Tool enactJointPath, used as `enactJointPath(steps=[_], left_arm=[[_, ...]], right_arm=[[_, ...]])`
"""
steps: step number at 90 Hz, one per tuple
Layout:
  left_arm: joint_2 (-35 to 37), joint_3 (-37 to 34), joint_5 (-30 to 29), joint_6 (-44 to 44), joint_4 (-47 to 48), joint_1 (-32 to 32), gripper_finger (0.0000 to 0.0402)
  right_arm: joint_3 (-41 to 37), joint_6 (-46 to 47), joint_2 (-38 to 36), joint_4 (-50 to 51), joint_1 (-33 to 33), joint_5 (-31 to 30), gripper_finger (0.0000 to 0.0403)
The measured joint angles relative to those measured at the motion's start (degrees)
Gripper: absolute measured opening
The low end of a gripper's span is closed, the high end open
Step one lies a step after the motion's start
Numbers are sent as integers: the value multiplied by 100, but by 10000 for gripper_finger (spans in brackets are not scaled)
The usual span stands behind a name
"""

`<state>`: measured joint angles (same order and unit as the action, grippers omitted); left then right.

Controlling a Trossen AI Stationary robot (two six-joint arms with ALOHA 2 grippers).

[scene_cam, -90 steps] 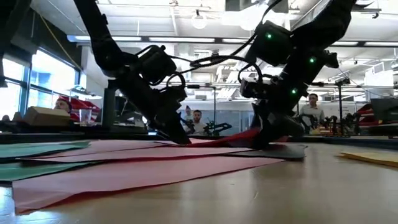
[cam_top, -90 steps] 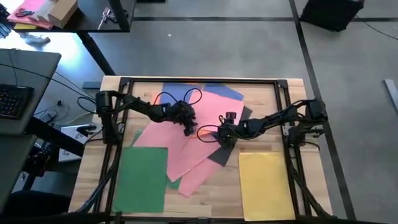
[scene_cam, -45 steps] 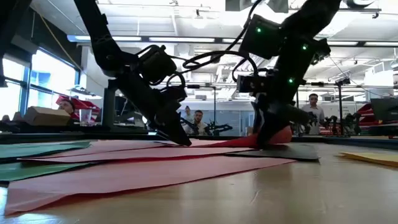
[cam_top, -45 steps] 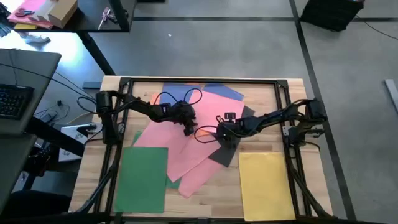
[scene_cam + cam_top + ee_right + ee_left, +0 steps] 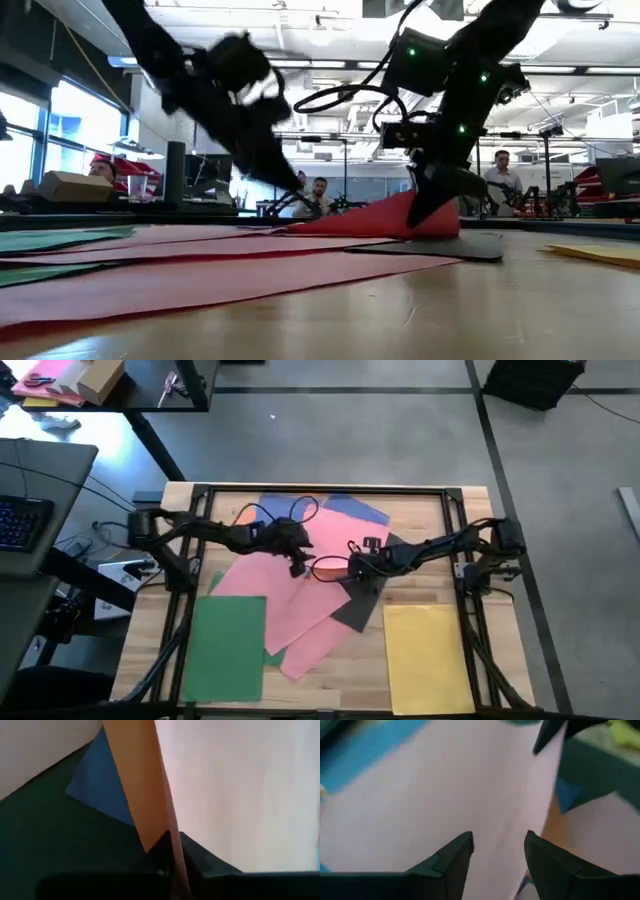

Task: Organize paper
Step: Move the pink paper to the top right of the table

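In the high view the blue sheet [image 5: 345, 508] shows only its far part, the rest lying under the pink sheets [image 5: 290, 595]. An orange sheet [image 5: 243, 516] peeks out as a sliver beside the left arm. The grey sheet [image 5: 362, 605] is mostly covered by pink paper and the right gripper [image 5: 357, 572], whose fingers are too small there to read. The yellow sheet [image 5: 430, 658] ends just inside the picture's bottom edge. In the low view the left gripper [image 5: 283, 196] is blurred, and the lifted pink edge leaves the right gripper's tips in view. People in the room behind can be made out.
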<state>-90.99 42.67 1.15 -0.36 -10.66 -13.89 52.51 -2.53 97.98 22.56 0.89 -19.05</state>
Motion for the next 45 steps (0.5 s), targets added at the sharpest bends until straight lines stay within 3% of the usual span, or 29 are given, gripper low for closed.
enactJointPath(steps=[14,28,45], left_arm=[[562,7,-182,-2,-122,293,168],[400,8,-398,-44,-529,644,168],[-448,7,-794,-223,-1556,839,168]], right_arm=[[469,36,-418,1243,-65,-692,0],[828,467,-953,2901,-52,-1502,0],[854,2185,-1368,4362,144,-1286,0]])
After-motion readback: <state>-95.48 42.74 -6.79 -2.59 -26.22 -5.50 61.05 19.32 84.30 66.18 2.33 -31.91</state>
